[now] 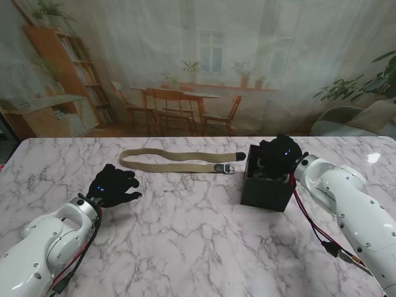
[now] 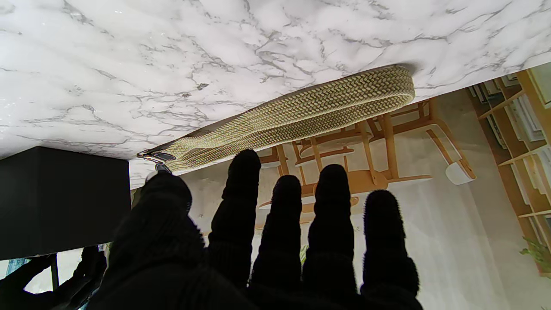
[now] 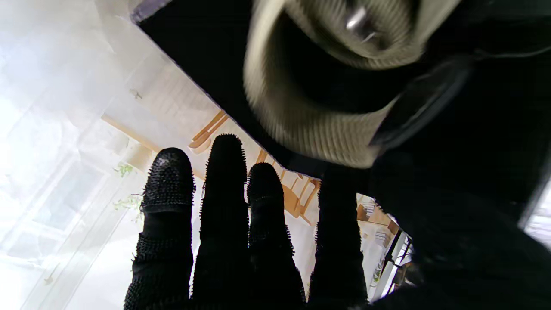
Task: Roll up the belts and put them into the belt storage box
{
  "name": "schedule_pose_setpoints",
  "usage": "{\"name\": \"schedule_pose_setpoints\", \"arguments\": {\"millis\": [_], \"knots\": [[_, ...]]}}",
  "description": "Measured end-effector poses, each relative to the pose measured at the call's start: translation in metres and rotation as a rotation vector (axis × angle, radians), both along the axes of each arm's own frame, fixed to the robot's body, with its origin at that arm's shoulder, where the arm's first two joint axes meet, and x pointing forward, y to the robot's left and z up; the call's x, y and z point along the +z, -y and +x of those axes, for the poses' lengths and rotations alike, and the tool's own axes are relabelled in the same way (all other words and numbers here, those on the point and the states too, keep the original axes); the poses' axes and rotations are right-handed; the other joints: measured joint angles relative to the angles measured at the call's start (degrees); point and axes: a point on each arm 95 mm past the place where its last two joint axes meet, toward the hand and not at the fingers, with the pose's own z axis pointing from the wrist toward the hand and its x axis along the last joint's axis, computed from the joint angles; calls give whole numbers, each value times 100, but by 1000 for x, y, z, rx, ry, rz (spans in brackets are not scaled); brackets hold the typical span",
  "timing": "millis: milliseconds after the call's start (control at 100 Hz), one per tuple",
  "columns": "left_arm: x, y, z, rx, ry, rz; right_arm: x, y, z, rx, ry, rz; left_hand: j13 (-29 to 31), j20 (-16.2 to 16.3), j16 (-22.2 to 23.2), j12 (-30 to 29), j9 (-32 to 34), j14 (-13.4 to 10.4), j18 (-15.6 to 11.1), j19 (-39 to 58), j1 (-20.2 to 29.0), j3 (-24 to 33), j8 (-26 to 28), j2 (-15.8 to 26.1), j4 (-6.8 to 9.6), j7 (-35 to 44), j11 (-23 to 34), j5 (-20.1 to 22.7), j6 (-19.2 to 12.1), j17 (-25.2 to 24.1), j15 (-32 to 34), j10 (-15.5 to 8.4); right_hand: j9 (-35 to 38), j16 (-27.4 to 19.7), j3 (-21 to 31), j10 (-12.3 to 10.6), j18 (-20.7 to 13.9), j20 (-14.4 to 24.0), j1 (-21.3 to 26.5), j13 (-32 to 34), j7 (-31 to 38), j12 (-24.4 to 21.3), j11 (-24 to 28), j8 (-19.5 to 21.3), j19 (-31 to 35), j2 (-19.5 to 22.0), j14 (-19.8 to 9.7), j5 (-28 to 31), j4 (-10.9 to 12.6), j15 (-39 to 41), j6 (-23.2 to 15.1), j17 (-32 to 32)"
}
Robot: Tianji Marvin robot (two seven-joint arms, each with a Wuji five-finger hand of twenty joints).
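Marble surface [image 1: 185, 229], seen from the stand; khaki woven belt [image 1: 176, 161] folded flat at the far middle, buckle end toward the black storage box [image 1: 266, 185] on the right; rolled belt [image 3: 318, 107] already inside the box (blurred in the right wrist view). Left robot hand [image 1: 114, 184] above bare marble, fingers spread, grasping nothing; right robot hand [image 1: 279, 154] over the box's open top, fingers extended, nothing visibly held.
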Motion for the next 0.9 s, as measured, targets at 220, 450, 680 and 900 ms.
{"name": "schedule_pose_setpoints", "arguments": {"millis": [220,450,680,900], "knots": [[0,1,0,-2,0,1,4,8,-2,40,31,9,0,0,0,0,0,0,0,0,0,0,0,0,0,-1,0,0,-1,0,0,0,0,-63,-236,-2,2,-57,-280,-127,-43,-95,-54,2,-83,190,-11,-31,1,-100,4,-288],[0,1,1,-1,-1,3,34,21,-17,46,136,22,0,0,0,0,0,0,0,0,0,0,-56,0,0,-59,0,0,-1,0,0,0,4,-71,-271,-63,36,-57,-271,-118,-80,-113,-118,15,-83,353,-12,-24,60,-100,-1,-338],[9,-2,6,-1,11,-16,73,18,-58,-30,186,332,-1,0,0,39,8,0,0,0,0,0,-285,1,0,-401,0,-137,-3,0,0,0,105,-161,-987,-63,322,-58,-432,-366,-510,-237,-627,62,-318,432,139,154,122,-379,-10,-808],[13,2,7,-5,47,-74,50,4,-100,-69,212,623,-1,0,0,324,13,0,0,0,0,0,-416,3,0,-473,229,-137,-3,0,-1,0,323,-171,-1319,-52,565,-58,-389,-418,-722,-237,-887,77,-504,552,243,458,180,-387,-10,-1045]]}}
